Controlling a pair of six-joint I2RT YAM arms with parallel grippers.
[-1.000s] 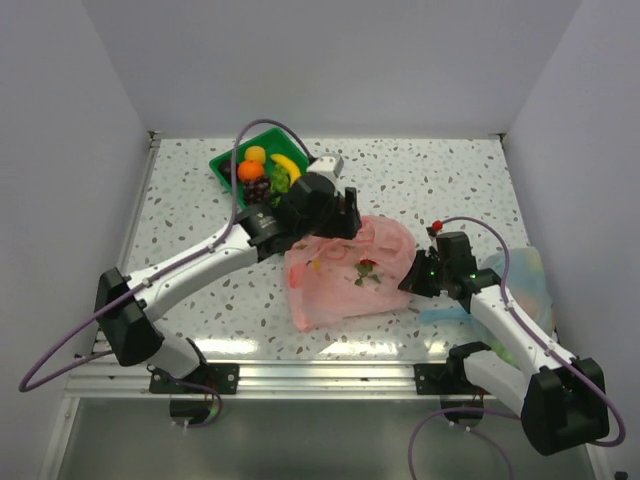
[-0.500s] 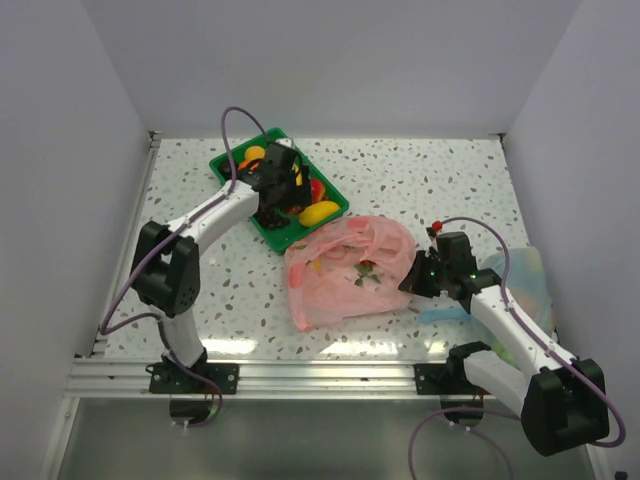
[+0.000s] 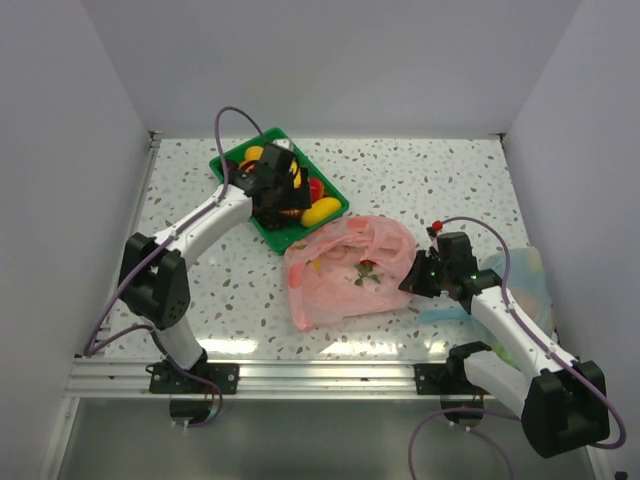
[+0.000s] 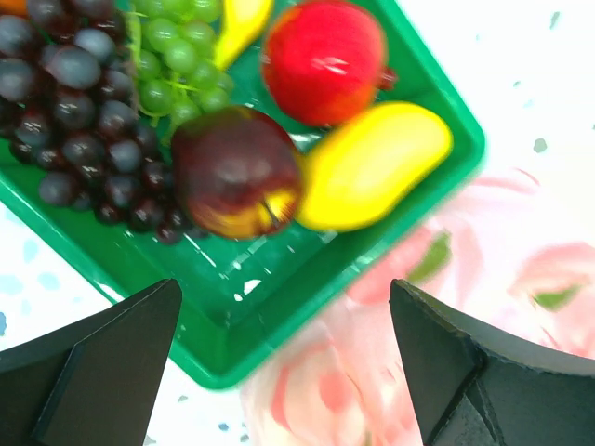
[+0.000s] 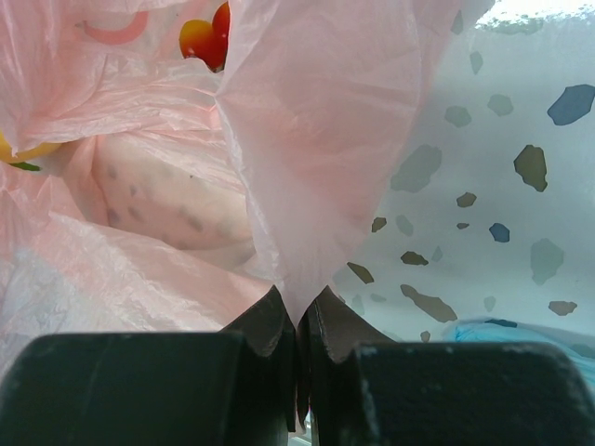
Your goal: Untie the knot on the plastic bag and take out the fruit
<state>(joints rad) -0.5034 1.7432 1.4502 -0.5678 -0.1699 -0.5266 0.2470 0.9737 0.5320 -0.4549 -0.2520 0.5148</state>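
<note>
The pink plastic bag [image 3: 345,270] lay crumpled on the speckled tabletop [image 3: 430,180] at the centre of the overhead view. Its right edge was caught in the right pincer [image 5: 299,372], whose jaws were clamped together on a fold of the thin film. Just beside the bag's upper-left edge sat a green tray [image 4: 251,344] holding a dark red apple [image 4: 237,172], a yellow oval [image 4: 372,167] and dark purple grapes [image 4: 84,111]. The left pincer [image 4: 284,297] hung above that tray, jaws wide apart, gripping nothing.
</note>
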